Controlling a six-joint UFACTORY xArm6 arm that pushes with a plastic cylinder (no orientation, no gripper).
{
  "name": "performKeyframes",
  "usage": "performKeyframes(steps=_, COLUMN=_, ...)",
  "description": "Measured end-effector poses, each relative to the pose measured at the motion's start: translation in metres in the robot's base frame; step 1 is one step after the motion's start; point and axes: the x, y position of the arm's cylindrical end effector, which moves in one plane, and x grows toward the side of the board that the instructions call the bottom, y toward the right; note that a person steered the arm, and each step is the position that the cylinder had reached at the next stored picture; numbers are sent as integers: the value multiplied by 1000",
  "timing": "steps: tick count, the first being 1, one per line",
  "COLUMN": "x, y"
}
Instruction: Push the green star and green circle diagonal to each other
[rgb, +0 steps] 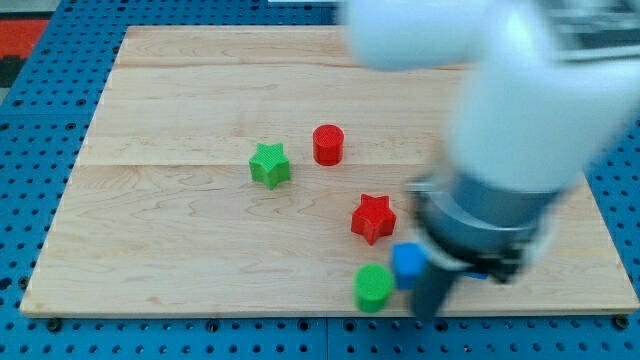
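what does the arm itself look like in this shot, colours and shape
The arm is a bulky, smooth white shell, rounded and blurred, filling the view's upper right. Below it sits a dark grey, ring-shaped collar. From that a short dark rod drops to my tip, just to the view's right of the green circle and under the blue block. No cables, markings or fingers show.

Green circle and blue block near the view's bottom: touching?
Cannot tell. In the camera view the green circle and blue block sit edge to edge; blur hides any gap.
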Motion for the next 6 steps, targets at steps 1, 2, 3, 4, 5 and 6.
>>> performKeyframes(steps=1, x=0, y=-76)
performKeyframes(steps=2, x=0, y=-109)
performKeyframes(steps=3, x=-14, y=-118)
performKeyframes(steps=4, x=-59, y=-159)
performKeyframes(steps=5, x=-86, y=-167)
performKeyframes(steps=6, x=-92, y=-143)
